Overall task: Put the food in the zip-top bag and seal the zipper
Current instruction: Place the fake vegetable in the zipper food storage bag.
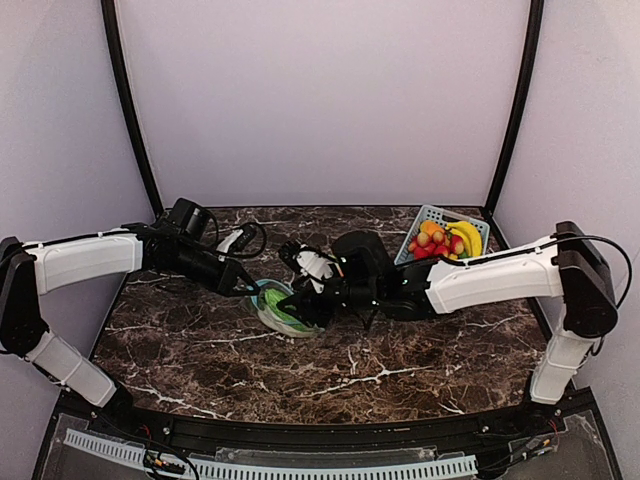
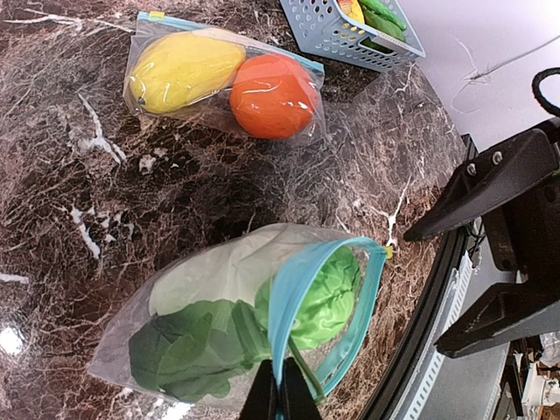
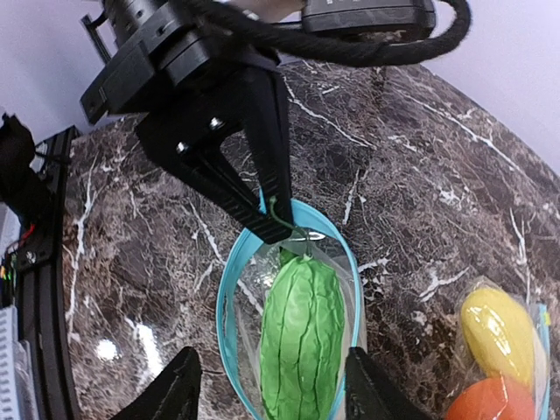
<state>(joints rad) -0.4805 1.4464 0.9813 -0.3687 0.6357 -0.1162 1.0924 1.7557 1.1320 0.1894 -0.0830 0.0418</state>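
The zip-top bag [image 2: 219,280] lies on the marble table with its blue zipper rim [image 3: 229,289] gaping open. A crinkled green piece of food [image 3: 302,337] sits inside it, along with darker green leaves [image 2: 188,350]. My left gripper [image 2: 282,372] is shut on the rim at one end and holds the mouth up. My right gripper [image 3: 276,398] hovers over the mouth, open. Its fingers [image 3: 175,394] straddle the green piece with a gap on the left side. In the top view both grippers meet at the bag [image 1: 280,308].
A second zip-top bag [image 2: 219,74] holding a yellow oblong [image 2: 184,66] and an orange-red ball [image 2: 273,94] lies farther back. A light blue basket [image 1: 432,215] of toy fruit stands at the back right. The table's front rail [image 2: 429,289] runs well away from the open bag.
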